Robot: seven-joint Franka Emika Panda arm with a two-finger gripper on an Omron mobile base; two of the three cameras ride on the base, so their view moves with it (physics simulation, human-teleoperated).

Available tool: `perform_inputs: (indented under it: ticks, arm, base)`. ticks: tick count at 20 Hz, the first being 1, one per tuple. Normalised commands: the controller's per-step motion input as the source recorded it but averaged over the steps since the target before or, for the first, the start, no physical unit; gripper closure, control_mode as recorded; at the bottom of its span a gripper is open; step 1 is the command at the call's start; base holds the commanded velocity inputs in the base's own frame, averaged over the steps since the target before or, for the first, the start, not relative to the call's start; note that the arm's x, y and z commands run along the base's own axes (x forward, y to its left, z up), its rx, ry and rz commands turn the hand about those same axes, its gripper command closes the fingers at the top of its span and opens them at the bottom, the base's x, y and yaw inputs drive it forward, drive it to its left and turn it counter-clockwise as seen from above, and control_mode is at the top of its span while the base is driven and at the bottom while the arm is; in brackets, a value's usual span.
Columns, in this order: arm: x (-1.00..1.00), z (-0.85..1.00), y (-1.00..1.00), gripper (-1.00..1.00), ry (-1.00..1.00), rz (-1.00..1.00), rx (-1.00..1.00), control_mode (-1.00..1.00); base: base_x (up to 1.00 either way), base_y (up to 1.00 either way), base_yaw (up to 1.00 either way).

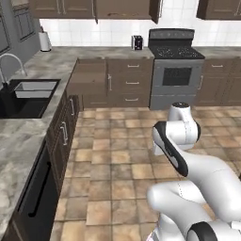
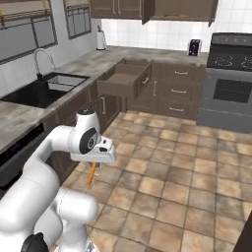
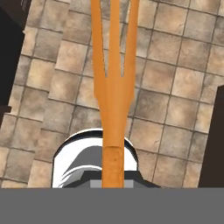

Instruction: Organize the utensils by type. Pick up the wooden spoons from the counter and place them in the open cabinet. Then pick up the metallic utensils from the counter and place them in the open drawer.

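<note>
A: Hand view first: what is the gripper carrying?

B: An orange fork (image 3: 114,87), three tines pointing away over the floor tiles (image 3: 183,52). The fingertips themselves are hidden by the hand's body, but the handle runs straight down into them, so I read the jaws as clamped tight on the fork. In the right base view the gripper (image 2: 93,162) hangs low over the floor, with the fork dangling beneath it.

A: Which step, then?

B: I'd judge the metallic-utensil step: this looks like the slim orange utensil with the wider end, bound for the open drawer (image 2: 123,78).

A: Scanning left to right, where does everything sit?

B: In the left base view, the sink (image 1: 28,94) is at far left set into the counter (image 1: 19,136); the drawer stands pulled out further right, in the far corner; then a small dark toaster (image 1: 137,42); the stove (image 1: 176,70) is at right. The open cabinet (image 1: 124,9) hangs above the far counter.

A: Next move?

B: Probably carrying the fork across to the far drawer, lifting it above the drawer front, then lowering it inside before release.

A: Any writing?

B: None that I can read.
</note>
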Motion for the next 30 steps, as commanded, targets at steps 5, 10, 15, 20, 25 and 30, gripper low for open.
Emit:
perform_inputs:
  ticks: [5,10,15,20,25,30]
  arm:
    - [0.00,0.00,0.00,1.00,0.00,0.00,0.00,1.00]
    - [0.00,0.00,0.00,1.00,0.00,0.00,0.00,1.00]
    - [0.00,0.00,0.00,1.00,0.00,0.00,0.00,1.00]
    - [0.00,0.00,0.00,1.00,0.00,0.00,0.00,1.00]
    - [0.00,0.00,0.00,1.00,0.00,0.00,0.00,1.00]
    - [0.00,0.00,0.00,1.00,0.00,0.00,0.00,1.00]
  base:
    - [1.00,0.09,0.00]
    - [1.00,0.11,0.00]
    - [1.00,0.18,0.00]
    - [1.00,0.33,-0.02]
    - [0.99,0.37,-0.03]
    - [0.77,0.55,-0.22]
